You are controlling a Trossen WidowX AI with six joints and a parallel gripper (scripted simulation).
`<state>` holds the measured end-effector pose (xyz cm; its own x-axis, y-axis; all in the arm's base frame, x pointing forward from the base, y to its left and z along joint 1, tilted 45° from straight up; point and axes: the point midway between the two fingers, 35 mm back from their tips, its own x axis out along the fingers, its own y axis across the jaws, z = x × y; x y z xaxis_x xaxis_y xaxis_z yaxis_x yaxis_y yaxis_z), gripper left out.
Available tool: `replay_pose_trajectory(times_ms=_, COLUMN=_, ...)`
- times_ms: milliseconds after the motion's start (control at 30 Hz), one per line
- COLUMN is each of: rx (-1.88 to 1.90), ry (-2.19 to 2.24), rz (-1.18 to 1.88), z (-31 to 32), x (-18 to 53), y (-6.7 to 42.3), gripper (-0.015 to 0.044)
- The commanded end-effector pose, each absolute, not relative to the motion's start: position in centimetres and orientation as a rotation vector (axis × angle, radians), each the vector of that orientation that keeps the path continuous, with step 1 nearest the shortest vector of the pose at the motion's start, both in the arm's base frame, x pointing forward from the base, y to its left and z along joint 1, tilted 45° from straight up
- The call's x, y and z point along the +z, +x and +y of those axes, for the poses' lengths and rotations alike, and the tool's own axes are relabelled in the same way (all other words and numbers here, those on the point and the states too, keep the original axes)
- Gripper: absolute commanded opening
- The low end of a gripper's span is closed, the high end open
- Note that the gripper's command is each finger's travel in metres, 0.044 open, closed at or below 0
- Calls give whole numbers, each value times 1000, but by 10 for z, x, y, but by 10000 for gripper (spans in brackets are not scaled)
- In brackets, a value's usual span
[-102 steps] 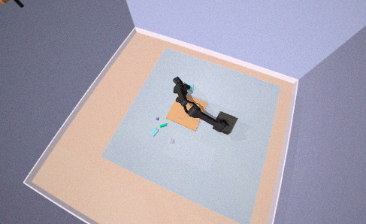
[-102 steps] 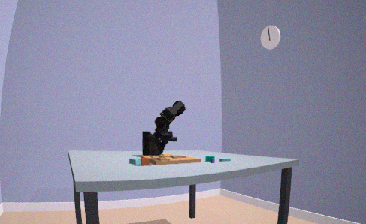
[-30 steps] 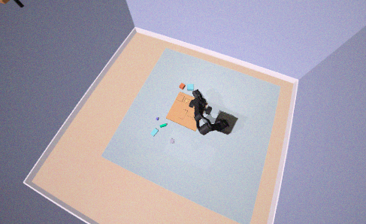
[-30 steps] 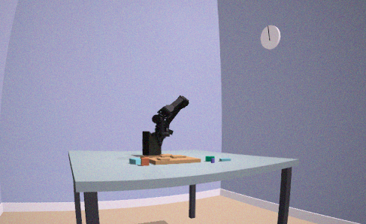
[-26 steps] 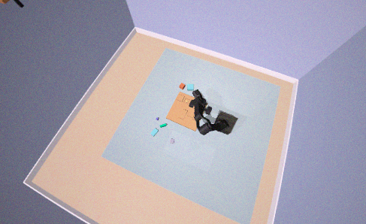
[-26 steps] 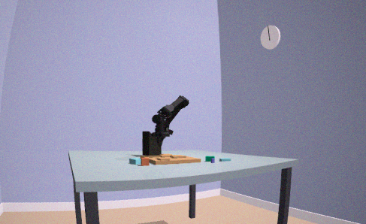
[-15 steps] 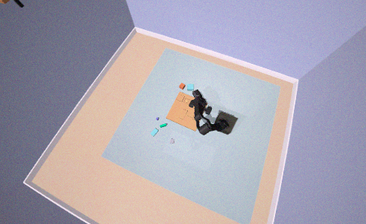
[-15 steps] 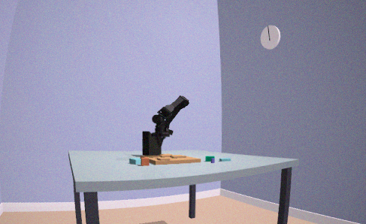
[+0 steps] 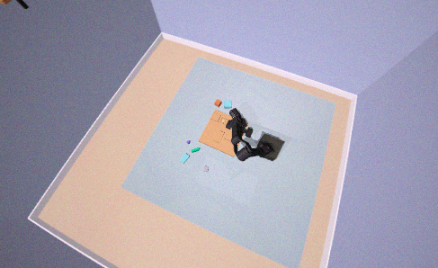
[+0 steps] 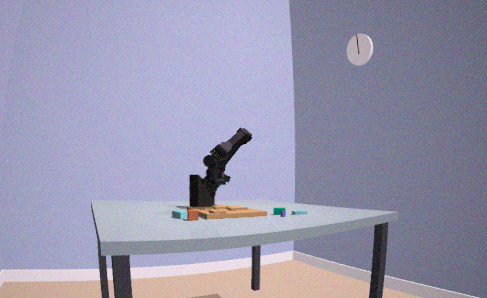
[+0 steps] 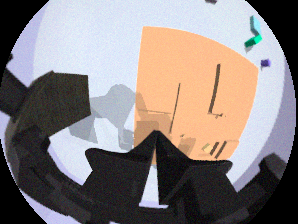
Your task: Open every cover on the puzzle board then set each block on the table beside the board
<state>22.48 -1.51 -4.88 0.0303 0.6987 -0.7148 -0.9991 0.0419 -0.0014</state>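
The puzzle board [image 9: 207, 136] [image 10: 244, 215] [image 11: 200, 45] lies on the table, with flat wooden covers and dark slots. A small pale-yellow patch [image 9: 223, 120] [image 11: 206, 148] shows near the slots; whether it is a block or a pin, I cannot tell. An orange-red block [image 9: 218, 102] [image 10: 193, 214] and a light-blue block [image 9: 227, 104] [image 10: 179, 214] rest beside one board edge. Off another side lie a purple block [image 9: 188, 142] [image 11: 265, 63], a green block [image 9: 195, 149] [image 11: 253, 41], a cyan block [image 9: 184, 158] [image 11: 255, 24] and a pinkish block [image 9: 206, 168]. My gripper [image 11: 156, 133] is shut and empty, raised above the board.
The arm's dark base [image 9: 271, 147] [image 10: 201, 191] stands on the table [image 9: 269, 202] [image 10: 144, 227] beside the board. The arm hides part of the board in the top view. Shadows fall across the board in the wrist view.
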Motion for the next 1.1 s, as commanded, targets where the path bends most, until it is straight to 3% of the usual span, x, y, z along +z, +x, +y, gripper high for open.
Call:
replay_pose_trajectory(times_ms=0, rx=1442, ry=-595, rz=632, z=-11, x=-52, y=223, gripper=0)
replay_pose_trajectory(times_ms=1067, rx=1442, ry=-593, rz=630, z=12, x=-74, y=223, gripper=0)
